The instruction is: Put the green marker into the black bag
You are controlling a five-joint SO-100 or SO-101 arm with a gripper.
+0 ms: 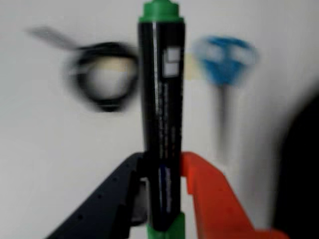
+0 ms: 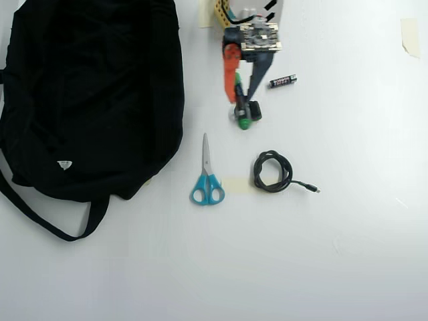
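The green marker has a black barrel with white print and green at both ends. It stands upright in the middle of the wrist view. My gripper is shut on its lower barrel, the black finger on the left and the orange finger on the right. In the overhead view the gripper holds the marker near the top centre, right of the black bag. The bag lies slumped at the left with its strap trailing down. A dark mass at the wrist view's right edge is probably the bag.
Blue-handled scissors lie below the gripper, with a coiled black cable to their right and a pale tape strip between them. A small black battery lies right of the arm. The wrist view shows the scissors and cable blurred.
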